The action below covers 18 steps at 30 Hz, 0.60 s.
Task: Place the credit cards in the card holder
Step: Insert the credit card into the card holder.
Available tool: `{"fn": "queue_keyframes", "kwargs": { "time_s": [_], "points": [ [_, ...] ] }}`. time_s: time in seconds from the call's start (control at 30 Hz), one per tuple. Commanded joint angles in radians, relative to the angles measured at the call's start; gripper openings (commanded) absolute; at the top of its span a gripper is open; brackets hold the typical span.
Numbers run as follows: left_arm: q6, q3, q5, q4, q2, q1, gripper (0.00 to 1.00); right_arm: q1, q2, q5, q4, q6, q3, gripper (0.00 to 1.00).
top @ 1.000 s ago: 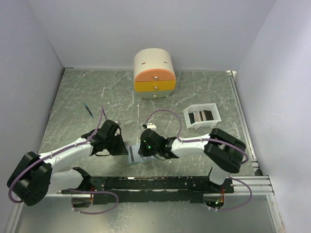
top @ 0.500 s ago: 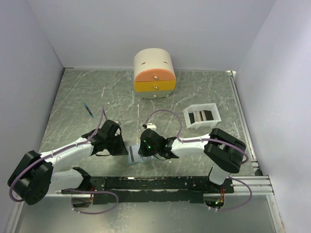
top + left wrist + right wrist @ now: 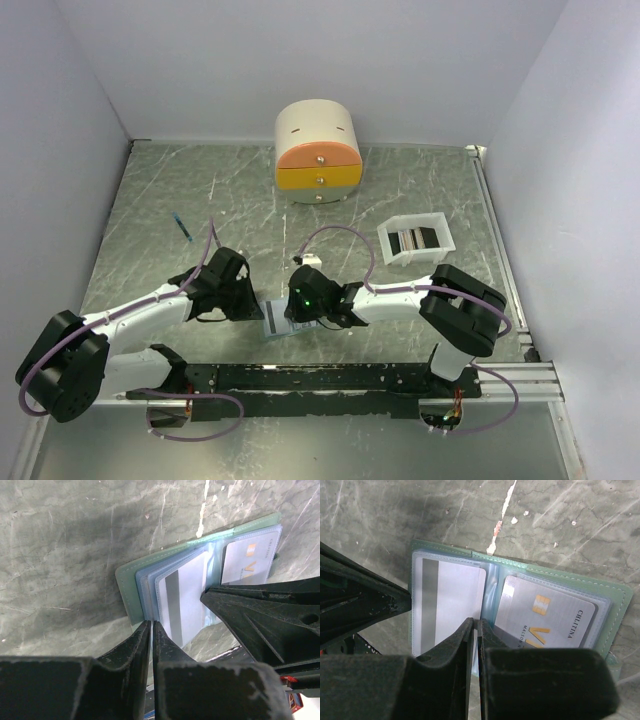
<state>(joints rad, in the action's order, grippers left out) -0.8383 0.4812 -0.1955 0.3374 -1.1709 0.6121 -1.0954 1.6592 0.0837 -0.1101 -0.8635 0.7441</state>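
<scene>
Right wrist: right gripper (image 3: 475, 624), nearly closed, tips on the open card holder (image 3: 492, 587); left gripper (image 3: 151, 626), likewise, at its edge. A slip could flip it shut.

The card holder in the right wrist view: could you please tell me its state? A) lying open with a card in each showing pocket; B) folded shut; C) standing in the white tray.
A: the card holder lies open on the table, with cards in both pockets.
</scene>
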Motion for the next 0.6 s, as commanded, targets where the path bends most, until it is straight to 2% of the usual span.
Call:
{"fn": "queue_keyframes", "kwargs": {
  "time_s": [0.0,0.57],
  "points": [
    [0.003,-0.004,-0.024,-0.035,-0.007,-0.005,0.17,-0.008,0.007,0.027,0.052,0.0,-0.009,0.08],
    [0.004,0.057,-0.063,-0.031,0.009,-0.003,0.17,-0.013,-0.021,0.033,0.069,0.026,0.012,0.12]
  ]
}}
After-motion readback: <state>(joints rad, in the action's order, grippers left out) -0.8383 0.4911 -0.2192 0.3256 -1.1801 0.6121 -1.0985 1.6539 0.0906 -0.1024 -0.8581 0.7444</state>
